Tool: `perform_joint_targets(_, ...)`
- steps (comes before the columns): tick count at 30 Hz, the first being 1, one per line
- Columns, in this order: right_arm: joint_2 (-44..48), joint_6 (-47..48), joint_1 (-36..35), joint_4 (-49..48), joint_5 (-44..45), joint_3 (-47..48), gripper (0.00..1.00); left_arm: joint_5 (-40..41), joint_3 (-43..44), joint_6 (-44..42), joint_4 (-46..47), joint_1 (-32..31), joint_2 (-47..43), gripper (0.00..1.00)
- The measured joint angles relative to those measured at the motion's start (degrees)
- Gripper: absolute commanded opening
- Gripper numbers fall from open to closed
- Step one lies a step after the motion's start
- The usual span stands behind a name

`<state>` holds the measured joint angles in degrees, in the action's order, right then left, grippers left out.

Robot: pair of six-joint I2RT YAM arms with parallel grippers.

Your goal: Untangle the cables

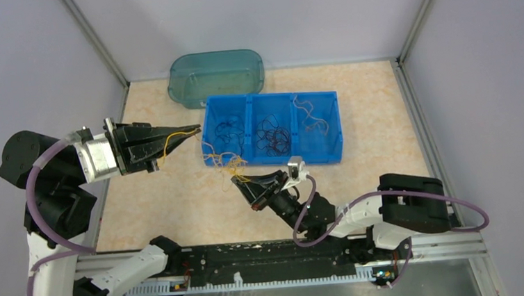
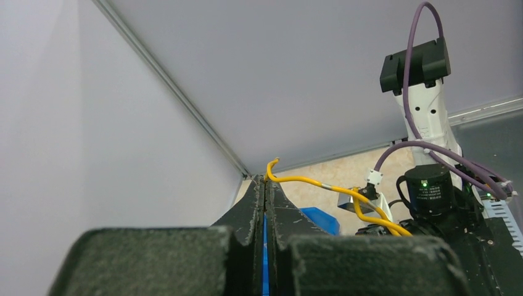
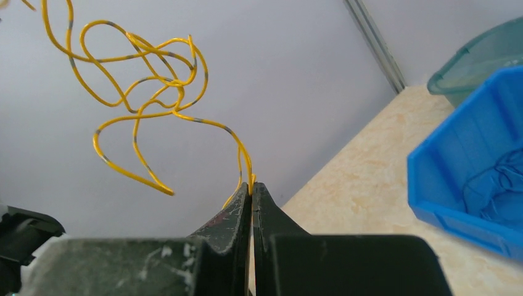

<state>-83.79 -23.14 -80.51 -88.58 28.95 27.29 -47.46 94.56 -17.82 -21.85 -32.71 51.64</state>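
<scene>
Progress-wise, the sorting looks mostly done, imo. The blue bin (image 1: pixel 295 158) is split into 3 compartments. Blue cables (image 1: pixel 226 126) are seen in the one nearest the left gripper (image 1: pixel 195 130), black cables (image 1: pixel 272 135) in the middle one, and a few yellow-orange cables (image 1: pixel 311 120) in the one farthest from it. What's left is the yellow clump (image 3: pixel 172 82), which is strung between the tips of both grippers.

Left gripper: jaws are pinched fully together on a strand of the clump. A short hooked end pokes out past the tips, and the rest runs off toward the right gripper (image 1: pixel 236 180).

Right gripper: jaws are likewise clamped on a strand right at the tips. In its wrist cam the knotted part is seen up and to the left of them.

So the clump is gripped at 2 points but not pulled apart yet. Several loops are crossed over each other.

Materials:
- Cables: thin, springy-looking, plastic-coated, yellow w/ grey bands at intervals, curled rather than limp.
- Finger pads (image 3: pixel 228 216): black, matte, scuffed w/ white flecks.
- Bin: glossy hard plastic.
- A translucent teal tub (image 1: pixel 216 74) is parked beyond the bin.
- Tabletop (image 1: pixel 172 203): pale marbled beige, smooth.
</scene>
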Motion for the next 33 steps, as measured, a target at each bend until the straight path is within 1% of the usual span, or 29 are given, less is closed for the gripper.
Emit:
perform_joint_targets(8,2.2,-3.1,1.6,0.1,2.0,-5.9,0.00,0.8,0.1,-1.0,-0.3,0.2,0.0,0.00)
perform_joint_targets(11,5.4,-4.5,3.6,1.6,2.2,-6.0,0.00,2.0,0.4,-3.4,-1.2,0.2,0.0,0.00)
perform_joint_targets(13,9.2,-6.2,6.4,5.5,2.6,-6.0,0.00,3.6,0.6,-6.4,-2.0,0.2,0.0,0.00)
perform_joint_targets(16,15.0,-8.3,11.5,14.4,3.7,-6.5,0.00,8.3,0.9,-11.5,-2.7,0.2,0.1,0.00)
perform_joint_targets(19,20.6,-9.6,16.0,27.3,5.9,-7.3,0.00,15.9,1.0,-16.9,-2.3,0.2,0.2,0.00)
perform_joint_targets(22,25.6,-10.0,18.9,38.7,8.1,-7.8,0.00,23.8,1.0,-21.6,-0.3,0.2,0.3,0.00)
perform_joint_targets(25,32.5,-9.9,21.2,49.4,10.7,-8.7,0.00,30.3,0.6,-25.7,2.3,0.2,0.3,0.00)
perform_joint_targets(27,37.6,-9.4,22.6,55.5,12.3,-9.0,0.00,34.3,0.0,-28.3,4.4,0.2,-0.1,0.00)
perform_joint_targets(30,43.9,-9.0,24.2,62.1,14.6,-9.0,0.00,38.4,-1.0,-31.4,7.1,0.2,-0.9,0.00)
perform_joint_targets(33,48.6,-9.1,25.8,68.3,16.6,-8.9,0.00,42.7,-2.4,-35.9,11.4,0.2,-1.9,0.00)
